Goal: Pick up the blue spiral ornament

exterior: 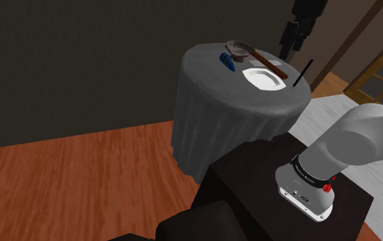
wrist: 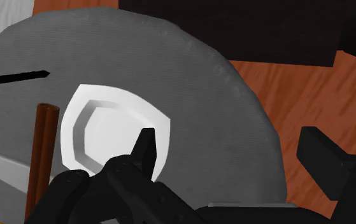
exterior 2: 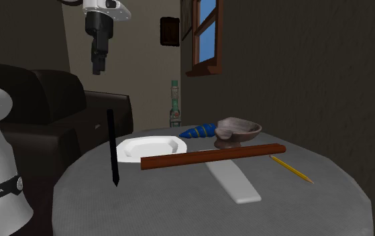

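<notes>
Tool (exterior 2: 98,70), fingers apart, hangs above one table (exterior 2: 179,209) with one white plate (exterior 2: 153,148), one blue spiral ornament (exterior 2: 199,131)

A round table (exterior: 238,116) draped in grey cloth carries a white plate (exterior: 263,78), with a red-brown stick (exterior: 268,61) beside it crossing a flat grey strip (exterior 2: 234,181). A blue spiral ornament (exterior: 228,61) lies just beside a brown bowl (exterior: 238,47); a yellow pencil (exterior 2: 291,169) and a thin black rod (exterior: 302,72) sit nearer the edges

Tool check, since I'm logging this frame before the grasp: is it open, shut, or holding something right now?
Tool: open, holding nothing.
</notes>
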Robot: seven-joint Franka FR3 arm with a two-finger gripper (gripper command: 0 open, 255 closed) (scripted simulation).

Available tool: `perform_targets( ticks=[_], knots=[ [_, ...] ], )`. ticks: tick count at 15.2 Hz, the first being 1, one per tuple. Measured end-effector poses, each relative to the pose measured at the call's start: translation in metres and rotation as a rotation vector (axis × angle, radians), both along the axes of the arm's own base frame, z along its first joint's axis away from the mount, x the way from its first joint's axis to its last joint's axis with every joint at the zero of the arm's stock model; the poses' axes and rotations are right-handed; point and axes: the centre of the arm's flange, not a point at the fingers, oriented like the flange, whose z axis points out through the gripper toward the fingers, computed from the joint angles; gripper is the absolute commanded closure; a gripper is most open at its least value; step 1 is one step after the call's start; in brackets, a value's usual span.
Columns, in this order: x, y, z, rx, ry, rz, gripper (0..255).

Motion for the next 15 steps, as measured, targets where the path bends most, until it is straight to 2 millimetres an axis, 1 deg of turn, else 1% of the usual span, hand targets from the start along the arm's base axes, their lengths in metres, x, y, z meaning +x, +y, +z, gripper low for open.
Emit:
perform_targets(
  ticks=[1,3,5,7,11,14,15],
  knots=[
    [0.000,0.000,0.000,0.000,0.000,0.000,0],
    [0.009,-0.003,-0.010,-0.001,-0.016,-0.010,0],
    [0.024,-0.009,-0.021,-0.003,-0.043,-0.023,0],
    [0.040,-0.012,-0.040,-0.005,-0.070,-0.038,0],
    [0.072,-0.026,-0.069,-0.009,-0.130,-0.068,0],
    [0.097,-0.038,-0.087,-0.011,-0.176,-0.091,0],
    [0.106,-0.039,-0.090,-0.013,-0.191,-0.099,0]
  ],
)
